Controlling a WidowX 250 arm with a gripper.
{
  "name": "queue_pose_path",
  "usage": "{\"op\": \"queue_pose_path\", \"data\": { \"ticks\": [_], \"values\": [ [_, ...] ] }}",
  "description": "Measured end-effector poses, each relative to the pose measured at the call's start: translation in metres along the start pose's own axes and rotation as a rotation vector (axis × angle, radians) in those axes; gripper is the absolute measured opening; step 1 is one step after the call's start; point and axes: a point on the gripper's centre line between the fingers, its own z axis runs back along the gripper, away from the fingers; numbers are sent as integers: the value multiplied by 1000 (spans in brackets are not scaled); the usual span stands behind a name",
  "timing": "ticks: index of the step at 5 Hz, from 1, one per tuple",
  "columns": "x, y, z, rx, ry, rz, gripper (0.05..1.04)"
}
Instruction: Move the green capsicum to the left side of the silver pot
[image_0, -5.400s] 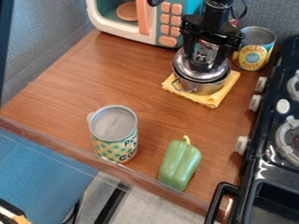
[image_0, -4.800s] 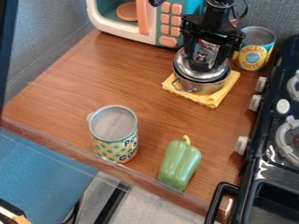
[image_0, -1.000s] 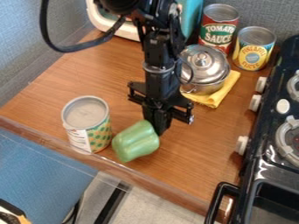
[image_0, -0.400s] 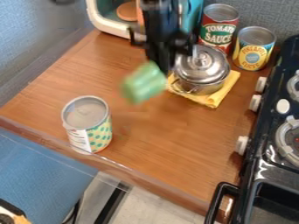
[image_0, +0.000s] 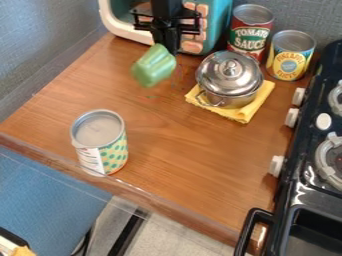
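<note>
Evidently the black two-finger gripper (image_0: 168, 48) was closed on the stem end of the green capsicum (image_0: 153, 66), which hung tilted from it at the silver pot's (image_0: 230, 80) nine o'clock, apart from the pot. The lidded pot sat on a folded yellow cloth (image_0: 244, 113). Around the pot, the toy microwave (image_0: 127, 31) stood at eleven, a red-labelled can (image_0: 249, 37) at one, a yellow-labelled can (image_0: 289, 62) at two, and a dotted can (image_0: 113, 153) upright at eight.
</note>
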Motion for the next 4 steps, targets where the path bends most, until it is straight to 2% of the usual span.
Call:
{"op": "queue_pose_path", "data": {
  "ticks": [1,2,3,4],
  "values": [
    [21,11,-28,51,29,36,101],
    [26,15,-34,73,30,51,135],
    [27,15,-37,101,22,35,336],
    [17,10,-49,114,37,7,638]
  ]
}}
